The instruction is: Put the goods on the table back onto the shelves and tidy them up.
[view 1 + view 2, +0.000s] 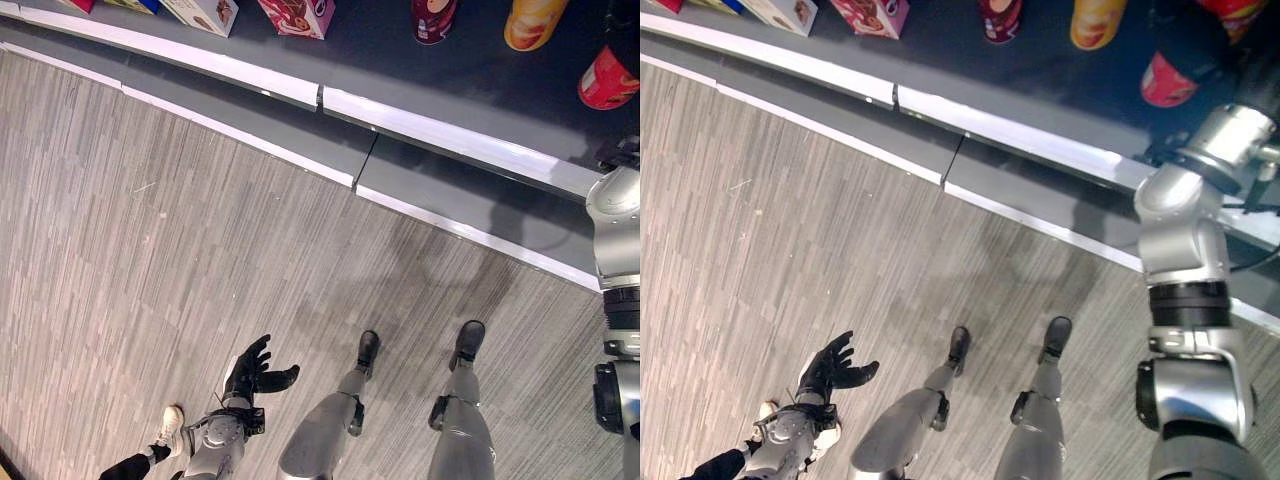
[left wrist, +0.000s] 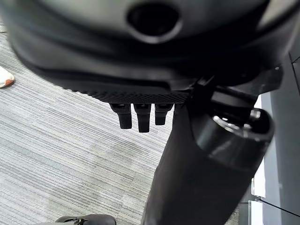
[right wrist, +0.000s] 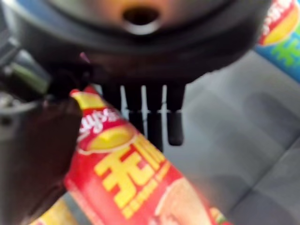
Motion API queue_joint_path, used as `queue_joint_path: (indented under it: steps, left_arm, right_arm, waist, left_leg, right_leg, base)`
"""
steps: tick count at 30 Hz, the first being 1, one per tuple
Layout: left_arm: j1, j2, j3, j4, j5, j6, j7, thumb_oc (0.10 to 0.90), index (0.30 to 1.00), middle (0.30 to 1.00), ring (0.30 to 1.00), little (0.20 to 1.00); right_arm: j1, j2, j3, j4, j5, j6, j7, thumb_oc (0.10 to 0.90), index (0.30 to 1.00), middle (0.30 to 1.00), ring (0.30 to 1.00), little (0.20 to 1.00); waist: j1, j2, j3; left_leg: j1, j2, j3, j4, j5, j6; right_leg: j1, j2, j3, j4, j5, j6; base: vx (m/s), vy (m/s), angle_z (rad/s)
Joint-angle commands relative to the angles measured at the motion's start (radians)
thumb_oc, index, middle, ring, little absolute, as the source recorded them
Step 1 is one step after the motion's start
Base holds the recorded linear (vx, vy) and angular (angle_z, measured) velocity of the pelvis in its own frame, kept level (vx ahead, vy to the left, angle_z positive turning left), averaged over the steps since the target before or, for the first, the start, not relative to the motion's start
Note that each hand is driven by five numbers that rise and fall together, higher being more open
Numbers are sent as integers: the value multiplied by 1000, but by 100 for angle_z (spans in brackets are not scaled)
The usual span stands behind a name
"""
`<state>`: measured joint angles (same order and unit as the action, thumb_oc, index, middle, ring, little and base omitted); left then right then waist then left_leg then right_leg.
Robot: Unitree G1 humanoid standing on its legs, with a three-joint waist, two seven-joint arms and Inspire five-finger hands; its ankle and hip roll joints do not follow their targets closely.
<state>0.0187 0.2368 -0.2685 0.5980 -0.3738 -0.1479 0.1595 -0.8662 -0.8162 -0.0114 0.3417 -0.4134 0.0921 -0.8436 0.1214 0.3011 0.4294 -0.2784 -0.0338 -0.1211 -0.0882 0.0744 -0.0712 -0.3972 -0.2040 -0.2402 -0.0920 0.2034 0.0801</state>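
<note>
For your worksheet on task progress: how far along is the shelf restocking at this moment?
Done: boxes and canisters already stand on the dark shelf. In hand: the right hand is reaching over the shelf, holding a red canister. The left hand hangs open over the floor. Left: releasing and tidying.

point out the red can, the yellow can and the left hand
red can (image 3: 136, 187), right wrist view, on its printed side
yellow can (image 1: 530, 22), left eye view, on its side, standing on the shelf
left hand (image 1: 250, 372), left eye view, on the palm, above the floor
</note>
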Motion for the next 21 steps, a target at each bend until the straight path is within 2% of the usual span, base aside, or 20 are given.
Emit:
queue_joint_path:
  steps: [1, 21]
  left_arm:
    - [11, 79, 4, -30, -26, -46, 9, 800, 900, 900, 900, 900]
    - [7, 98, 0, -52, -2, -53, 32, 800, 900, 900, 900, 900]
  right_arm:
    - [-170, -141, 61, -60, -32, -46, -90, 400, 300, 300, 300, 300]
    - [-148, -177, 49, 46, 51, -38, -133, 400, 300, 300, 300, 300]
  waist:
    - [-7, -1, -39]
    - [-22, -19, -9]
  left_leg:
    - [-54, 53, 5, 1, -14, -38]
    - [-67, 55, 5, 1, -12, -32]
  right_leg:
    - [-49, -88, 59, 184, -138, 101]
    - [-85, -76, 88, 207, -146, 99]
  base:
    - [0, 0, 0]
    - [-4, -8, 2]
